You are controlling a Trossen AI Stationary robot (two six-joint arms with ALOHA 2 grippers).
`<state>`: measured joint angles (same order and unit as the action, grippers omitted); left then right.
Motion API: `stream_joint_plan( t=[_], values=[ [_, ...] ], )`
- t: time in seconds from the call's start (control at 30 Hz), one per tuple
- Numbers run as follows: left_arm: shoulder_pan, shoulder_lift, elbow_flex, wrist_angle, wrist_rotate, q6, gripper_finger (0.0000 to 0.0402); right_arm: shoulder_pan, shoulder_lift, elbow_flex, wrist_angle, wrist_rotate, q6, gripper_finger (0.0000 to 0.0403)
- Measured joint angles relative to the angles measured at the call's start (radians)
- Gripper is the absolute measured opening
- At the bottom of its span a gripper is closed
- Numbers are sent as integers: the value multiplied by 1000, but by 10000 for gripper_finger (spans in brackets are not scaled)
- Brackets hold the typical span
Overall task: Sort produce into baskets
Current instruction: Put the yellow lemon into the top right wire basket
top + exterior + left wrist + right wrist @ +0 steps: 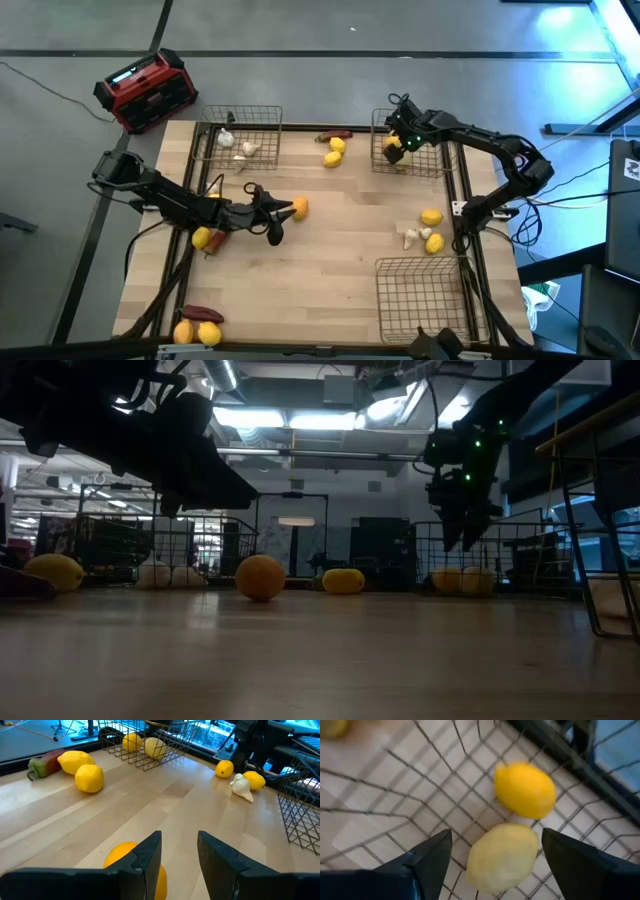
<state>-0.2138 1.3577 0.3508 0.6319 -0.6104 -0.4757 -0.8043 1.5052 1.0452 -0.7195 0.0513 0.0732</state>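
Observation:
My left gripper [275,213] is open and hangs over the middle of the table, just left of an orange [298,207] that rests on the wood. In the left wrist view the orange [122,856] shows under one finger, and the low view shows it [260,577] clear below the gripper. My right gripper [397,148] is open above the far right wire basket [430,165]. Two lemons [502,857] [525,790] lie on the basket's mesh floor, one of them below the gap between the fingers. In the low view this gripper [460,535] stands above the lemons.
The far left basket [262,112] holds whitish bulbs [247,150]. The near right basket [425,295] stands by the front edge. Loose lemons and a pepper [333,150] lie at the far middle, and more produce lies at the right [431,216], left [203,238] and near left [209,333]. A red and black box [147,90] sits beyond the far left corner.

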Motion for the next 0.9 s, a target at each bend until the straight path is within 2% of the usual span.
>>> stream_joint_plan(
  t=[0.17, 0.33, 0.63, 0.9],
  values=[
    [0, 0, 0, 0, 0, -1, 123, 4, -35, 52, -17, -41, 0, 294],
    [0, 0, 0, 0, 0, -1, 123, 63, -70, 80, -11, -71, 8, 294],
    [0, 0, 0, 0, 0, -1, 123, 282, -79, 88, 119, -71, 8, 294],
    [0, 0, 0, 0, 0, 0, 123, 464, -72, 88, 305, -56, 6, 294]
  ],
)
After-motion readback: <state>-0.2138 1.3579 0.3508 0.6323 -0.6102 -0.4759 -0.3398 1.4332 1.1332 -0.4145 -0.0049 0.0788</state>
